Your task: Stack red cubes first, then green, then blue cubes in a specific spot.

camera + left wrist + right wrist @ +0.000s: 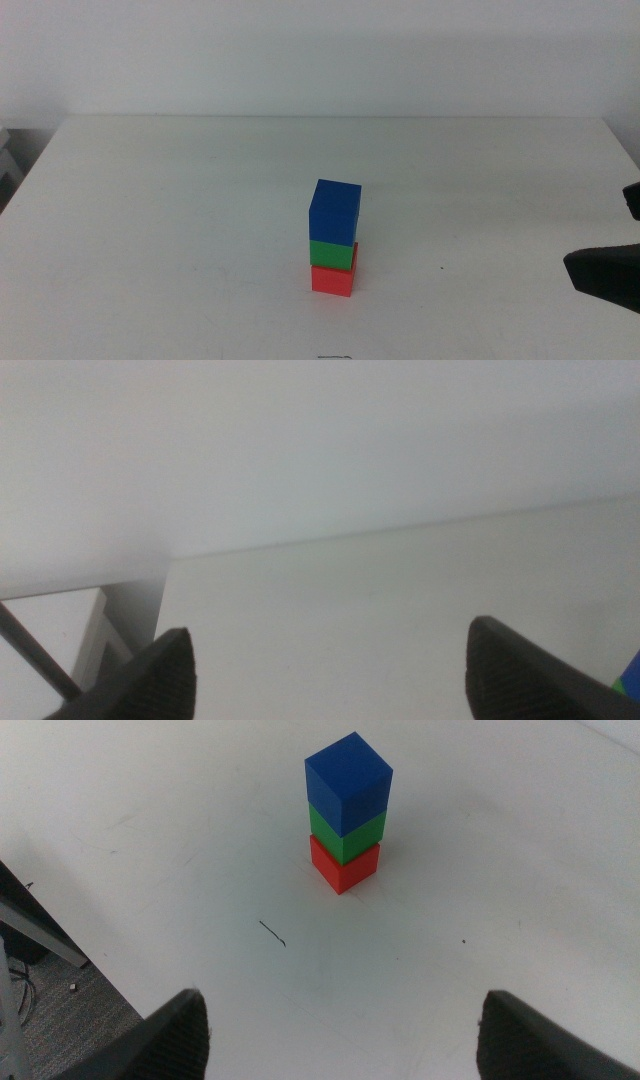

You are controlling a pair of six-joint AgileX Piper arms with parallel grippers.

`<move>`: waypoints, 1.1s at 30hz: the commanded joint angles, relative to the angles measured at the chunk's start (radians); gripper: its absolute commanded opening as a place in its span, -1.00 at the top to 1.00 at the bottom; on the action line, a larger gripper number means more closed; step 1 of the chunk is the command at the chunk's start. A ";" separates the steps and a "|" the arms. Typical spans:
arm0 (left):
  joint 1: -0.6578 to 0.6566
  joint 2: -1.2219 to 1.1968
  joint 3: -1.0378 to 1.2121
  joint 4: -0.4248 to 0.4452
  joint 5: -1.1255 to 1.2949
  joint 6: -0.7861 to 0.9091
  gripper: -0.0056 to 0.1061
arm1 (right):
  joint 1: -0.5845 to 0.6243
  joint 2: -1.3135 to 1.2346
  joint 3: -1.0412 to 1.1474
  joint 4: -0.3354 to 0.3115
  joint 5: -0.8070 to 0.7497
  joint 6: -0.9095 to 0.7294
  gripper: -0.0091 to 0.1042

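Middle view: blue cube (335,211) on green cube (333,254) on red cube (332,279), lower centre of desk (180,220). Right gripper (345,1030) and left gripper (330,670): fingers wide apart, empty. Risk: blue sat slightly offset; a knock could topple the stack.

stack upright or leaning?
Upright. Blue cube sits on green cube, green on red cube, faces roughly aligned in middle and right wrist views; right gripper is open and clear.
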 commanded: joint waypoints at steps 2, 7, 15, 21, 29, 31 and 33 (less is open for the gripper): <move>0.066 -0.038 -0.009 -0.126 -0.096 0.062 -0.73 | -0.005 -0.005 -0.023 -0.014 -0.057 -0.013 -0.44; 0.067 -0.056 -0.009 -0.185 -0.100 0.062 -0.73 | -0.005 -0.004 -0.023 -0.015 -0.057 -0.013 -0.44; 0.067 -0.056 -0.007 -0.186 -0.100 0.059 -0.73 | -0.005 -0.004 -0.023 -0.015 -0.057 -0.013 -0.44; 0.067 -0.079 0.044 -0.186 -0.146 0.059 -0.73 | -0.005 -0.003 0.005 -0.027 -0.057 -0.013 -0.44; 0.067 -0.172 0.205 -0.186 -0.229 0.059 -0.73 | -0.071 -0.015 0.005 -0.122 -0.255 -0.013 -0.44; 0.067 -0.204 0.252 -0.186 -0.271 0.059 -0.73 | -0.138 -0.025 0.015 -0.121 -0.407 -0.013 -0.44; 0.067 -0.239 0.308 -0.186 -0.317 0.059 -0.73 | -0.218 -0.044 0.055 -0.100 -0.588 -0.013 -0.44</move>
